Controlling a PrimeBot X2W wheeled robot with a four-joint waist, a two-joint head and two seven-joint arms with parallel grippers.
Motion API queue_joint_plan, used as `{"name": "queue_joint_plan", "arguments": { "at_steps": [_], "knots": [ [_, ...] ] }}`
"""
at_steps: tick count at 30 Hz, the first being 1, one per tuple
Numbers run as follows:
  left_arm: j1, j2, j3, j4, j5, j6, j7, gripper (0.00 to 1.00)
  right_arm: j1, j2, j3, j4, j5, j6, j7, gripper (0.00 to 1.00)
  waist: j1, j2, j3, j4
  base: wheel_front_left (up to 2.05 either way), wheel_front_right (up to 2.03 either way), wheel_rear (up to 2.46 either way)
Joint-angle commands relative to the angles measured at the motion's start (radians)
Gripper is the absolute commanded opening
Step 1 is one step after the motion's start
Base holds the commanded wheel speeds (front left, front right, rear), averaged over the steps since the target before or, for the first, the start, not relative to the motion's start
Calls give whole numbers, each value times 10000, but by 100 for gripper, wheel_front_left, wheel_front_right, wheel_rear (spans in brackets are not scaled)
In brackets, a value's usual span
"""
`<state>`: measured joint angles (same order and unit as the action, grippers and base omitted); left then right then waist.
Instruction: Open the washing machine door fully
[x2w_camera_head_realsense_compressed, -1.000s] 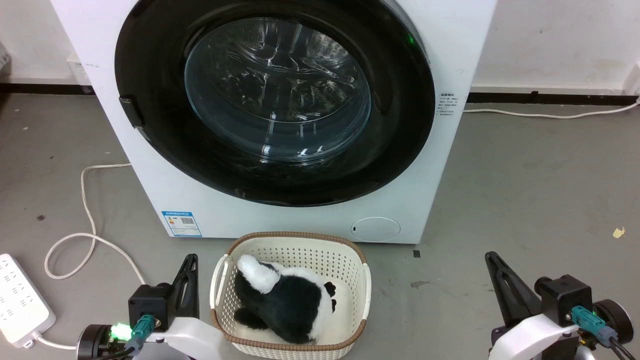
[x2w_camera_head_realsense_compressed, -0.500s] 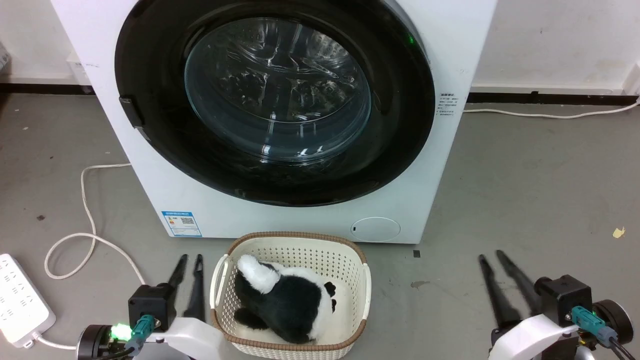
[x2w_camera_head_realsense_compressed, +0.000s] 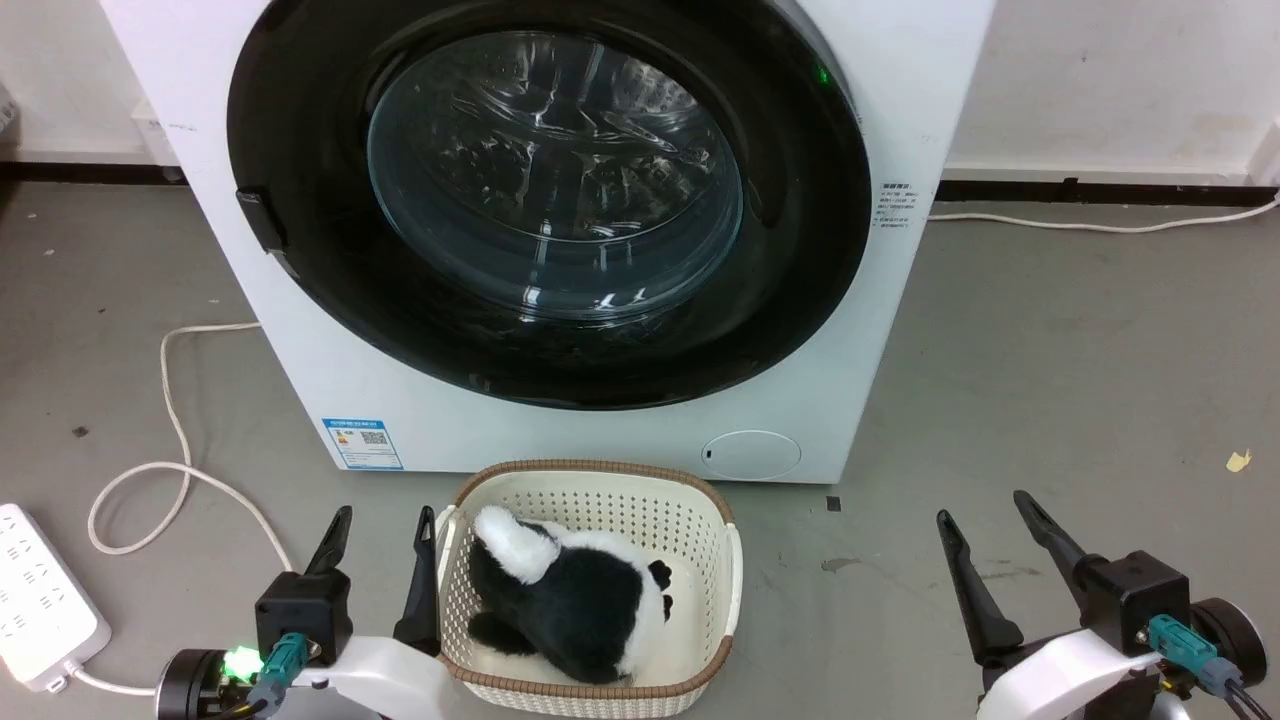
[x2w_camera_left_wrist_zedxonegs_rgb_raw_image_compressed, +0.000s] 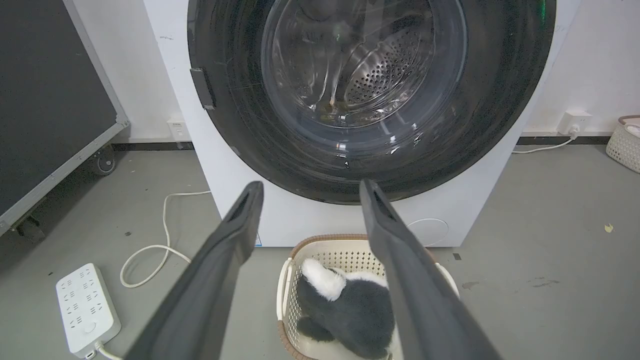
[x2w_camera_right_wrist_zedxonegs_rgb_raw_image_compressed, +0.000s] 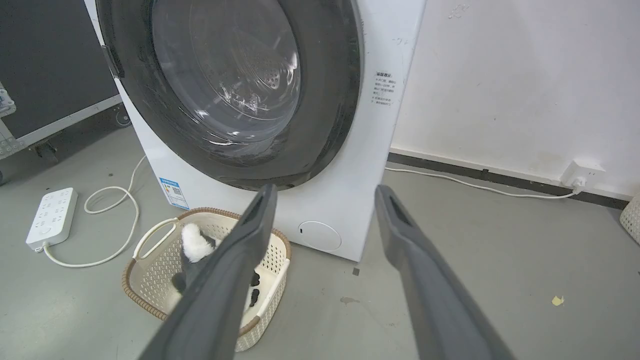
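the washing machine door sits shut flush on the washing machine, left claw and right claw both spread empty low before it; best hook the small catch on the door's left rim and swing wide.

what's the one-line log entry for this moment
door: closed | left gripper: open, empty | right gripper: open, empty | basket: in front of washer

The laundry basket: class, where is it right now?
In the head view the laundry basket sits on the floor at lower centre, just in front of the washing machine, with the left gripper beside its left edge.
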<state>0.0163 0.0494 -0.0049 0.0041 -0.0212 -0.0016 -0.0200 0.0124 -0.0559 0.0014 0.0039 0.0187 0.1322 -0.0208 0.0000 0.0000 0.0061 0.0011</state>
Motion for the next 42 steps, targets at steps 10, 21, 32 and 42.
{"name": "queue_joint_plan", "arguments": {
  "at_steps": [10,21,32,42],
  "knots": [
    [-127,2,-86,-93,-219,84,-325,100,-389,-227,90,-95,214,-3,-318,100,0,0,421,150,0,0,0],
    [-420,2,-213,-298,-406,177,-555,100,-1398,-611,46,-44,655,-4,-372,100,0,0,1102,395,0,0,0],
    [-746,3,-299,-404,-596,241,-784,100,-2869,-764,-285,270,1685,-6,-44,0,0,0,1757,630,0,0,0],
    [-987,4,-419,-510,-794,326,-993,100,-4768,-303,-1404,1214,3481,-7,1235,0,0,0,2324,944,0,0,0]
  ]
}}
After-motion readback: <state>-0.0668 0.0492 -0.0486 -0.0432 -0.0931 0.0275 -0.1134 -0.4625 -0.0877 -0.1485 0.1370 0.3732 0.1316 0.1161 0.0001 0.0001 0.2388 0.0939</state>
